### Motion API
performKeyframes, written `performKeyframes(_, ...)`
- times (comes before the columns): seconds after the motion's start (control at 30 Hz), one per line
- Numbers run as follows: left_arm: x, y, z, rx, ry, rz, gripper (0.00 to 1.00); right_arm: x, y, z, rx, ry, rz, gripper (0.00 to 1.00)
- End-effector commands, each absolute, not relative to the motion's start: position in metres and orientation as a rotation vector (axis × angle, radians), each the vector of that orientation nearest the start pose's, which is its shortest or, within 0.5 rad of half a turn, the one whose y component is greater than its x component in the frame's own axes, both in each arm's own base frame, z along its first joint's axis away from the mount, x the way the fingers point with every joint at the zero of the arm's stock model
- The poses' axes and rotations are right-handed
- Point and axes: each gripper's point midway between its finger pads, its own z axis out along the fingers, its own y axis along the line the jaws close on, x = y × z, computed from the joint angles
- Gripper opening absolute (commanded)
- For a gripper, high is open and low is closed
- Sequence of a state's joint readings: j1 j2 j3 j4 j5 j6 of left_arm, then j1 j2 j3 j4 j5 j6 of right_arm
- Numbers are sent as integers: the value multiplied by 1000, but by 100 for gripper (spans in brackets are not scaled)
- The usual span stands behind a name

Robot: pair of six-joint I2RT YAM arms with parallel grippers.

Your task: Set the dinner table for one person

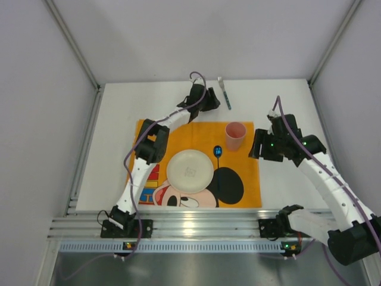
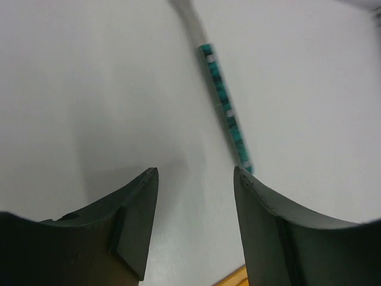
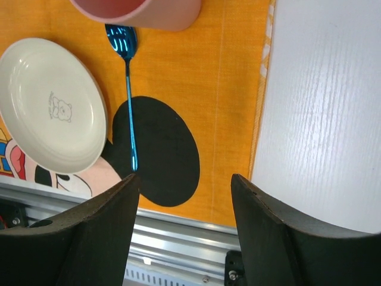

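At the near edge of the dinner table [image 1: 113,149], just past the ribbed rail [image 1: 196,229], we find the orange Mickey Mouse mat [image 1: 250,190]. It carries a cream plate [image 1: 190,171], a blue spoon [image 1: 218,158] just right of the plate, and a pink cup [image 1: 235,136] beyond the spoon.

The right gripper [image 3: 184,182] hovers over the mat's right edge, fingers parted and holding nothing.

Farther back, the left gripper [image 2: 195,173] is also spread and empty. The teal-handled utensil [image 2: 225,107] lies flat on bare tabletop off the mat's far edge, ahead of this gripper and slightly right of its gap. Its working end is too blurred to identify.

We judge the utensil light, rigid, thin and slippery. We advise gripping across the handle near its middle, with the fingers lowered to the surface.
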State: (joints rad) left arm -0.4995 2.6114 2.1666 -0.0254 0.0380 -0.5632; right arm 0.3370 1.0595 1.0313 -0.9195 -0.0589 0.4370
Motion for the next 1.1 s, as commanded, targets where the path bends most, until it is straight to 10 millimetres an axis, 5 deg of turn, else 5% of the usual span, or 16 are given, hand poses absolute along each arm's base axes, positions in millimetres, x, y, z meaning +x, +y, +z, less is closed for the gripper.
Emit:
performKeyframes(0.0,594,-415,213,-68,1586,-1296,59,221,104,176,116,2530,395,63)
performKeyframes(0.03,595,-423,222,-63,1556,-1361,57,218,103,174,121,2530,396,63)
performKeyframes(0.07,597,-437,191,-84,1604,-1403,55,215,102,173,126,2536,395,63)
performKeyframes(0.1,602,-443,222,-68,1525,-1423,55,213,101,173,129,2537,389,63)
performKeyframes(0.13,604,-447,219,-77,1516,-1415,55,212,100,175,132,2529,391,63)
performKeyframes(0.23,615,-450,191,-183,1552,-1330,58,205,93,177,145,2526,365,63)
performKeyframes(0.33,623,-442,141,-286,1653,-1214,61,200,88,179,151,2526,333,63)
performKeyframes(0.5,619,-452,72,-410,1751,-1292,61,199,85,179,135,2537,314,63)
performKeyframes(0.53,617,-452,39,-440,1819,-1268,59,200,85,179,134,2539,310,63)
performKeyframes(0.67,615,-457,27,-485,1843,-1245,58,199,83,178,125,2548,295,63)
performKeyframes(0.9,624,-427,5,-648,1940,-1073,53,205,83,179,112,2553,283,62)
performKeyframes(1.07,620,-435,66,-433,1811,-1153,51,206,85,177,106,2555,292,62)
